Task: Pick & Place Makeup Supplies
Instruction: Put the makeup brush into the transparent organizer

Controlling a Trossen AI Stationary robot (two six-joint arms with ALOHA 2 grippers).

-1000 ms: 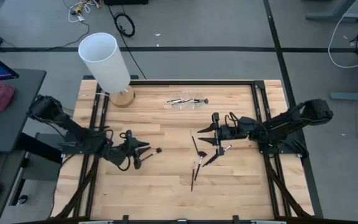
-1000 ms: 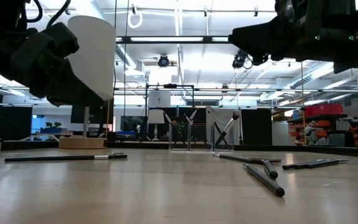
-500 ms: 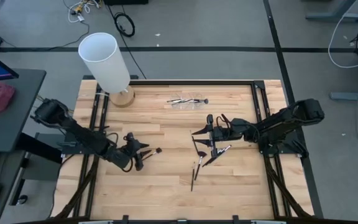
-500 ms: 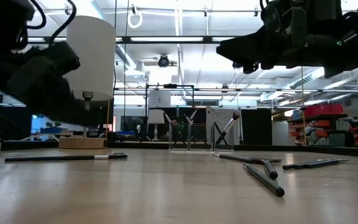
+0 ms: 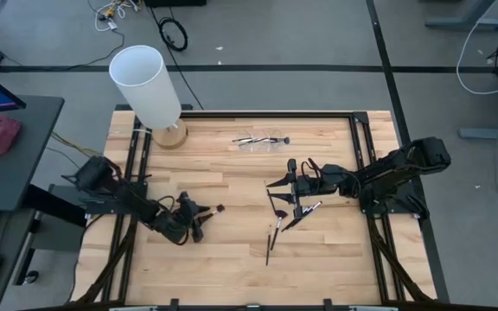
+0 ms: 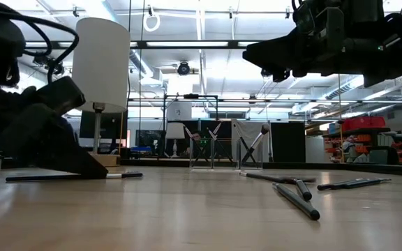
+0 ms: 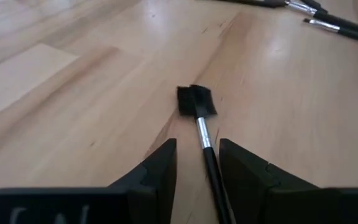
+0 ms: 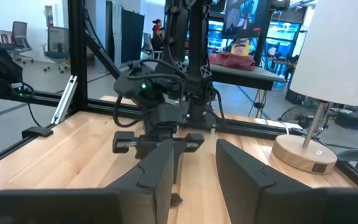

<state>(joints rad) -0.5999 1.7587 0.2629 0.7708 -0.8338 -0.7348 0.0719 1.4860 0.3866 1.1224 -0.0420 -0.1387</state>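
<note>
Pale wooden bench (image 5: pixel 232 250), lower left: left gripper (image 7: pixel 197 163) unclenched astride thin black silver-ferruled makeup brush (image 7: pixel 202 134); light, stiff, rolls easily; grasp mid-handle. Right gripper (image 8: pixel 195 163) unclenched, empty.

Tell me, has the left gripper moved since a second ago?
Yes. The left gripper has come down to the table, straddling a brush, seen against the lamp behind.

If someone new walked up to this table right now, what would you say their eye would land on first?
Probably the tall white cylinder on its round wooden base at the table's far left corner. Next, the left gripper lowered to the wood, its open fingers straddling the handle of a single makeup brush. Then the scatter of thin brushes near the table's middle, with the right gripper hovering over them.
</note>
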